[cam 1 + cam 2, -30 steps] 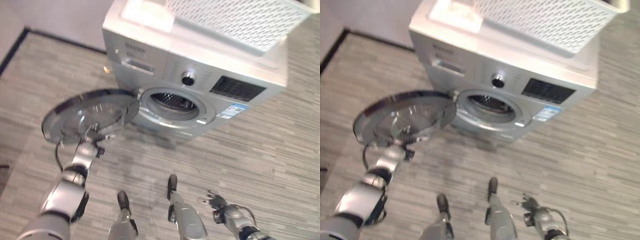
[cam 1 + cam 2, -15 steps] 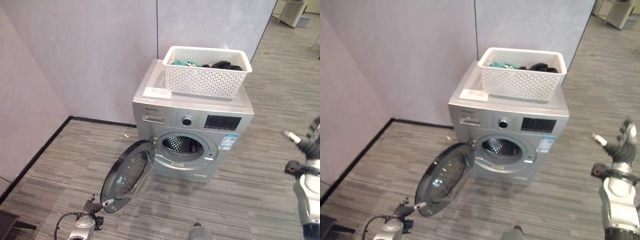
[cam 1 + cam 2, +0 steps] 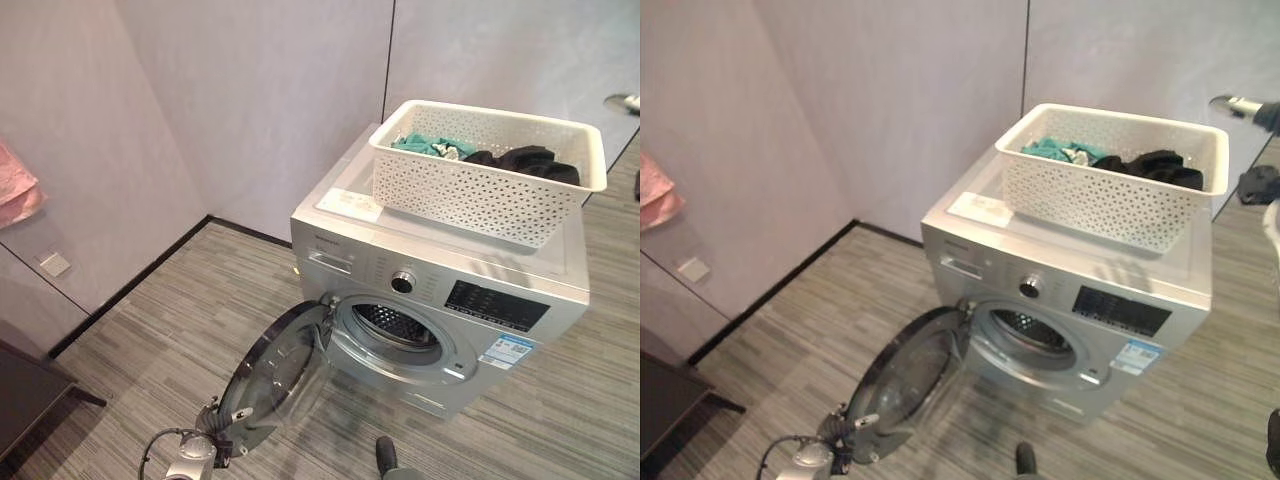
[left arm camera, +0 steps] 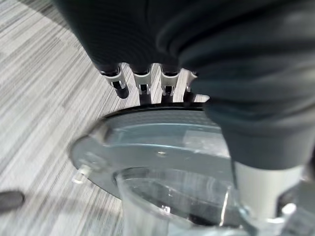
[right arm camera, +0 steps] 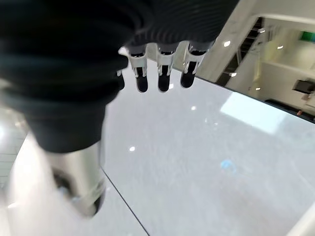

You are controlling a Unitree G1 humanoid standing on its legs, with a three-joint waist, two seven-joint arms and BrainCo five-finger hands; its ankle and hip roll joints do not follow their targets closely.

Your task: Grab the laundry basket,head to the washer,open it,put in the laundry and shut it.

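The silver washer (image 3: 440, 300) stands against the wall with its round door (image 3: 275, 375) swung open to the left and the drum opening (image 3: 400, 327) bare. On its top sits the white laundry basket (image 3: 480, 190), holding a teal cloth (image 3: 425, 145) and dark clothes (image 3: 525, 160). My left hand (image 3: 840, 445) is low at the door's outer edge; in the left wrist view its straight fingers (image 4: 142, 83) rest over the door rim (image 4: 162, 142). My right hand (image 3: 1240, 104) is raised to the right of the basket, apart from it, fingers (image 5: 160, 78) straight and holding nothing.
The washer stands near a corner of grey walls with a black skirting. A pink cloth (image 3: 15, 195) hangs on the left wall above a wall socket (image 3: 55, 263). Dark furniture (image 3: 25, 395) stands at the lower left. Striped grey floor lies in front of the washer.
The camera has tilted up and shifted. My right hand has risen from low by the floor to basket height. My left hand stays at the edge of the open door.
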